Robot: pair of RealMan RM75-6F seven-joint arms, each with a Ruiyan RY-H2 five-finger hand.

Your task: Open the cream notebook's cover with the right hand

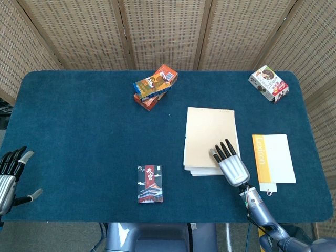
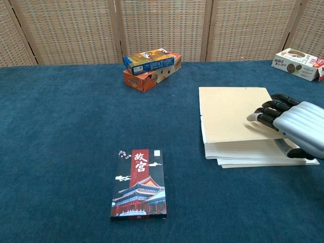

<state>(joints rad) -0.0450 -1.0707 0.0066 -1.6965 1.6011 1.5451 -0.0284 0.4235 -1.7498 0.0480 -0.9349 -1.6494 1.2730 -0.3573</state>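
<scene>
The cream notebook point(image 1: 207, 134) point(image 2: 230, 114) lies right of the table's middle. My right hand point(image 1: 231, 165) point(image 2: 293, 129) is at its near right corner, fingers on top of the cover and thumb below its edge, pinching it. The cover's near edge is raised off the white pages point(image 2: 248, 152), which show beneath it in the chest view. My left hand point(image 1: 10, 176) hangs off the near left table edge, fingers apart and holding nothing; only the head view shows it.
Two stacked snack boxes point(image 1: 155, 86) point(image 2: 150, 66) sit at the back centre. A dark card box with a red strip point(image 1: 150, 184) point(image 2: 138, 183) lies near the front. A white and orange booklet point(image 1: 273, 157) lies right of the notebook. Another snack box point(image 1: 269, 83) point(image 2: 298, 56) sits far right.
</scene>
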